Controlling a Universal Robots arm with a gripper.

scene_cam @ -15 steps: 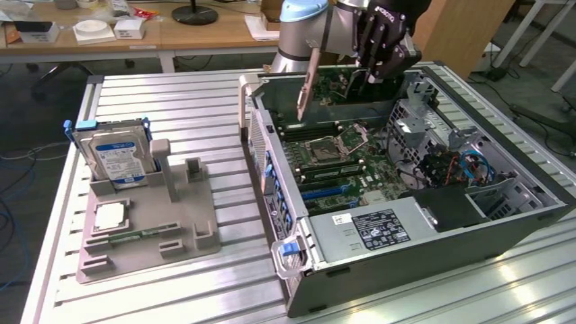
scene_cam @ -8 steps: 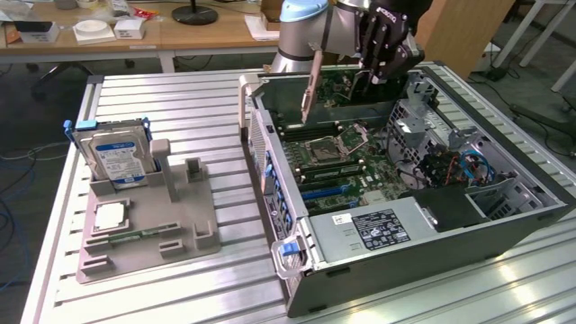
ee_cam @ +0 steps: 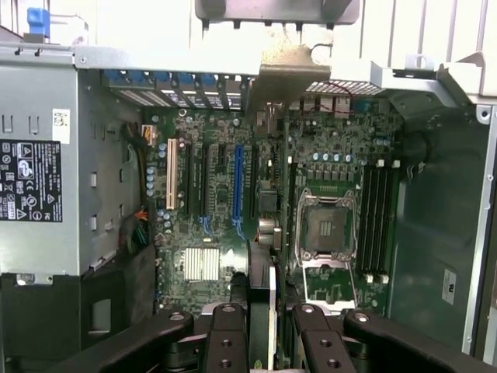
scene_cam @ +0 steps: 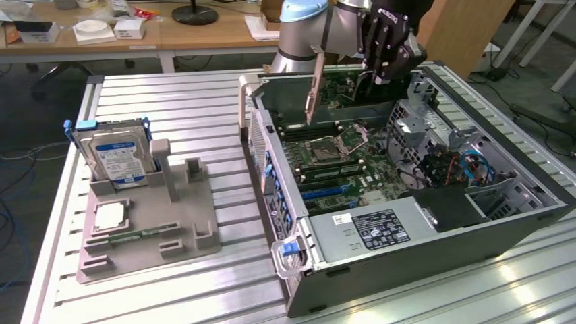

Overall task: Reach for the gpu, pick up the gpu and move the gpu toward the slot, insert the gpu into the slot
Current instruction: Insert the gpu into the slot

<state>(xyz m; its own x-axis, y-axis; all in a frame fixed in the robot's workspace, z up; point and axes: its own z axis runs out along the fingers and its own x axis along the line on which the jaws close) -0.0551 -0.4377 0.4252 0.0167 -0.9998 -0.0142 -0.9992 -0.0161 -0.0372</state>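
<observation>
While the grey tray (scene_cam: 171,223) with its blue-labelled hard drive (scene_cam: 117,158) sits nearest, at the 9 o'clock side of the open computer case (scene_cam: 423,263), the motherboard (scene_cam: 351,169) lies bared inside. Farther back, at the case's 12 o'clock, the gripper (scene_cam: 378,75) hangs over the board, its fingers (ee_cam: 225,342) partway closed and clamped on the gpu (scene_cam: 328,86), held on edge above the motherboard.
</observation>
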